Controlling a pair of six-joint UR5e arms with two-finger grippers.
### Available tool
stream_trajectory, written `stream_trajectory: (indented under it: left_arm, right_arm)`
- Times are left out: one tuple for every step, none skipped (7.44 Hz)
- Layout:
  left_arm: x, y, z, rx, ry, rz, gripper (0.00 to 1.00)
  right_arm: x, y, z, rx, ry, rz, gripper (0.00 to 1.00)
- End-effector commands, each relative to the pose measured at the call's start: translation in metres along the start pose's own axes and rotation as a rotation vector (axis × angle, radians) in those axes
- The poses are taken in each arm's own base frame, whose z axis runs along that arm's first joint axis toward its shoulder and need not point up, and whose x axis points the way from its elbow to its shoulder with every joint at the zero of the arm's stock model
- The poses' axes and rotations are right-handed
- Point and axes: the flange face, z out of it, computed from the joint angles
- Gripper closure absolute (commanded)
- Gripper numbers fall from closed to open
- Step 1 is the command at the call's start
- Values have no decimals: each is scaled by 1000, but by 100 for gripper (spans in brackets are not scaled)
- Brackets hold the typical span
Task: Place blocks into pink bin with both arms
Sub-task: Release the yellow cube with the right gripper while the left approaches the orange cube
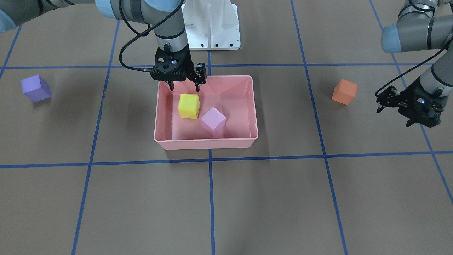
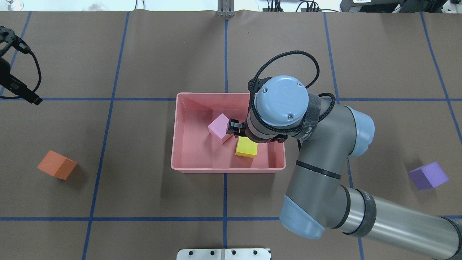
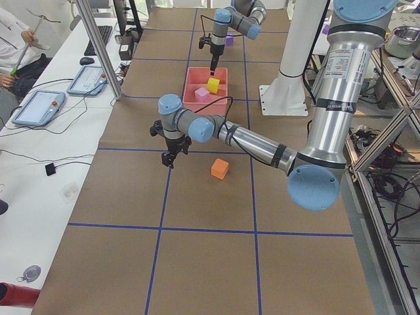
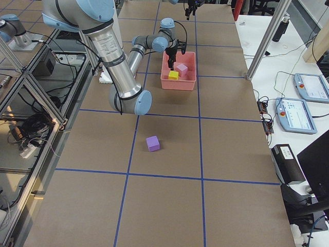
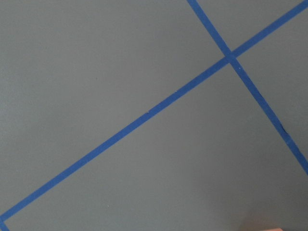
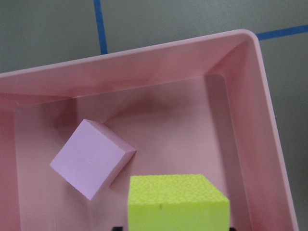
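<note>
The pink bin (image 1: pixel 205 143) lies long axis side-to-side on the worktop (image 1: pixel 247 205); the right gripper (image 1: pixel 184 86) hangs spread and empty over the yellow block (image 1: pixel 188 105), the left gripper (image 1: pixel 381 102) likewise spread.

Brown table cover (image 1: pixel 265 205) gridded with blue tape (image 1: pixel 211 198) — white side bench (image 3: pixel 65 141) holds tablets (image 3: pixel 38 107)

The pink bin (image 2: pixel 174 144) sits mid-desk (image 2: pixel 151 54), where blue tape lines (image 2: pixel 108 122) cross. Inside it a pink-lilac block (image 2: pixel 218 127) lies tilted near the middle, with a yellow block (image 2: pixel 247 148) just beside it at 4 o'clock. The right arm (image 2: pixel 325 155) enters from 4 o'clock, its wrist covering the bin's 3 o'clock end. An orange block (image 2: pixel 57 165) lies well apart at 8 o'clock, a purple block (image 2: pixel 428 176) at 4 o'clock. The left gripper (image 2: pixel 18 88) is cropped at 10 o'clock.
</note>
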Motion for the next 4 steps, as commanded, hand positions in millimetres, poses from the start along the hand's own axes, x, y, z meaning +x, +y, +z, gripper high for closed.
stream_trajectory:
  left_arm:
    - [-5,31,6,76,9,-74,0]
    - [-6,65,9,136,40,-108,0]
    - [-4,92,9,187,74,-158,0]
    - [2,115,6,218,93,-196,0]
  right_arm:
    - [11,-16,-9,13,43,4,0]
    - [24,-41,-20,-2,55,-20,0]
    - [43,-73,-35,-18,50,-47,0]
    - [72,-97,-44,-33,46,-98,0]
